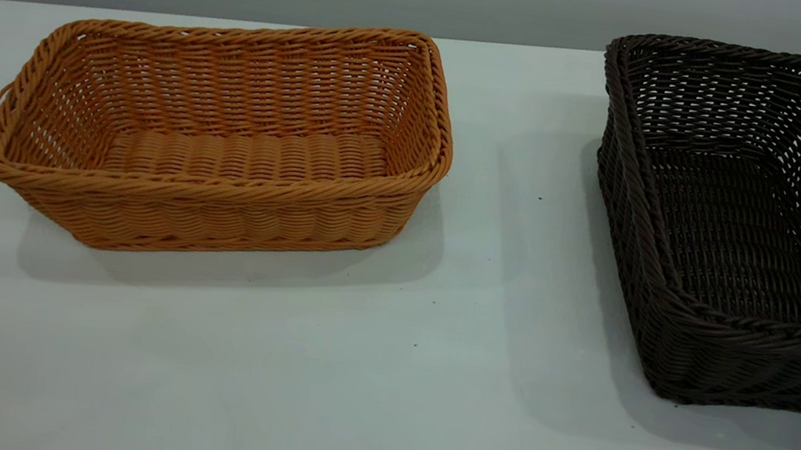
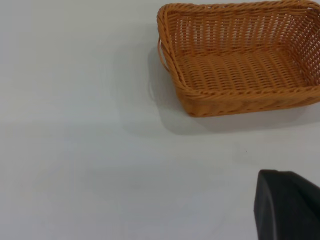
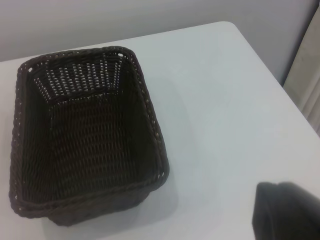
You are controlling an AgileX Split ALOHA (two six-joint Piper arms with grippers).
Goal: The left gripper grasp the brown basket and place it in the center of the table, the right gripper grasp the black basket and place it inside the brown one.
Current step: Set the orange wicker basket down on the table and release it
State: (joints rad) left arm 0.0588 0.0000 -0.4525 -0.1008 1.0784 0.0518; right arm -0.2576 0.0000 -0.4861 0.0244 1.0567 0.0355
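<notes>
Exterior view shows bare white tabletop (image 1: 372, 411) nearest the camera, marked only by a few tiny dark specks. Beyond that stretch, the brown basket (image 1: 222, 143) sits upright at the left, its long side facing the camera, its ribbed floor bare. Off to the right and well apart from it, the black basket (image 1: 749, 229) stands upright too, turned so that one short end points toward the camera and its right side runs past the frame edge; it holds nothing. Open tabletop lies between the two. Neither arm appears in this view.

Seen from the left wrist, a black part of the left gripper (image 2: 287, 206) fills one near corner, with white tabletop beyond it and the brown basket farther off, clear of it and untouched. Whether this gripper is released or clenched cannot be told. From the right wrist, a black part of the right gripper (image 3: 285, 210) likewise sits in the near corner, apart from the black basket, which rests near the tabletop's rounded far corner. Its fingers' state cannot be told either.
</notes>
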